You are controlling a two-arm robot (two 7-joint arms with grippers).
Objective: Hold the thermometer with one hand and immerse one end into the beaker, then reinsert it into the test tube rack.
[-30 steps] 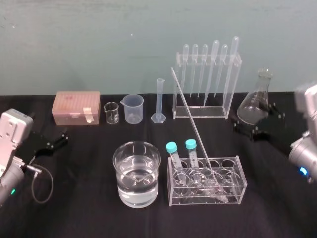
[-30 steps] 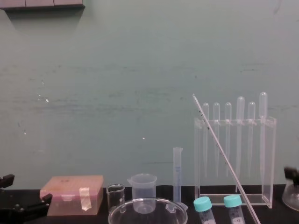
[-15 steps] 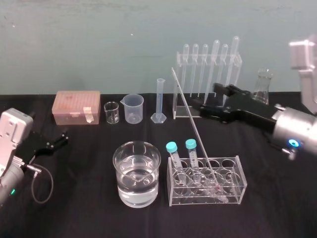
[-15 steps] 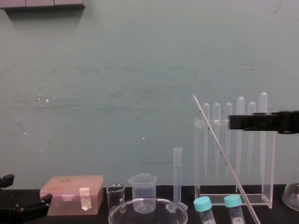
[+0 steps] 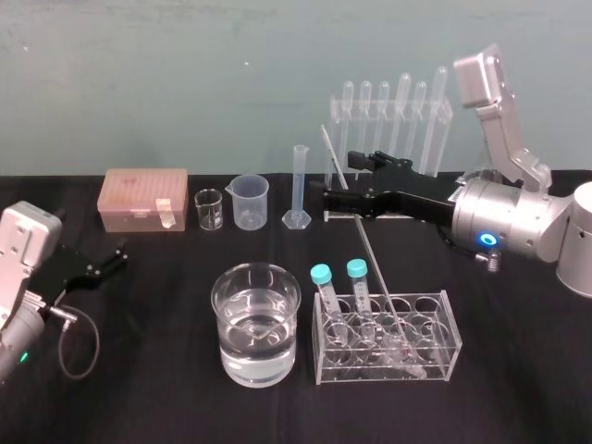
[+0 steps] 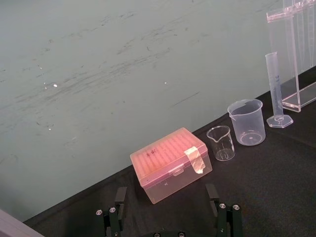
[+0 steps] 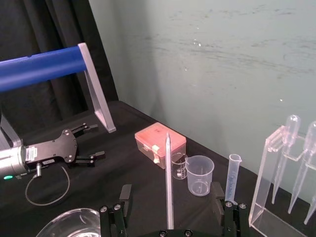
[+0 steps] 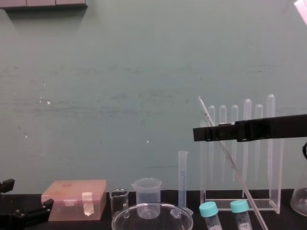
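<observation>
The right gripper [image 5: 350, 180] has swept in from the right edge of the bench. A second ago it was low at that edge, and half a second ago it was crossing in front of the pipette stand [image 5: 427, 153] at the back edge. Now its two fingers reach past the upper part of the thermometer [image 5: 370, 268], one on each side.

The right wrist view shows the fingers set wide with the glass rod [image 7: 168, 177] running up the gap between them, apart from both. So the rod is bracketed but not yet held.

The thermometer itself has not shifted. It leans back and to the left, with its lower end down in a hole of the low clear rack [image 5: 449, 305] near the front edge. Its top crosses the black fingers in the chest view [image 8: 206, 133].

The beaker [image 5: 255, 370] of water stands just left of the rack, also near the front edge. The left gripper [image 5: 109, 259] has stayed parked at the left edge with its fingers spread wide.

The approach looks finished, and closing on the rod is the step now due. The glass is thin and smooth, so the squeeze should be gentle. The lift should probably follow the rod's lean so it clears its hole cleanly.
</observation>
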